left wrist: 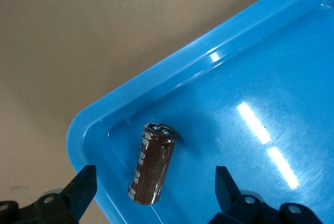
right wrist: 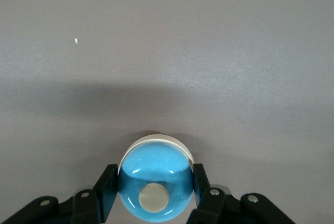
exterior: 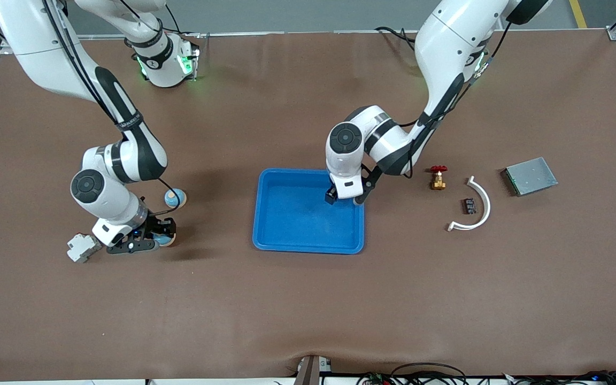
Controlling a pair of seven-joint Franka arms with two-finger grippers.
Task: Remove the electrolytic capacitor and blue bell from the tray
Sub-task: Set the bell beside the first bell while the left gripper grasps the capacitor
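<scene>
The capacitor (left wrist: 154,164), a brown cylinder with silver printing, lies on its side in a corner of the blue tray (exterior: 308,249), close to the rim (left wrist: 156,78). My left gripper (exterior: 345,201) hangs over that corner, open, with a finger on each side of the capacitor and touching nothing (left wrist: 155,177). In the front view the hand hides the capacitor. The bell (right wrist: 154,177), a glossy blue dome with a pale button, sits between the fingers of my right gripper (right wrist: 154,174). That gripper (exterior: 161,233) is shut on the bell (exterior: 168,240), low at the table toward the right arm's end.
A second blue dome (exterior: 174,197) stands a little farther from the camera than the held bell. A grey-white block (exterior: 82,247) lies beside the right hand. Toward the left arm's end lie a brass valve (exterior: 437,178), a white curved strip (exterior: 476,206), a small black part (exterior: 469,205) and a grey metal box (exterior: 530,176).
</scene>
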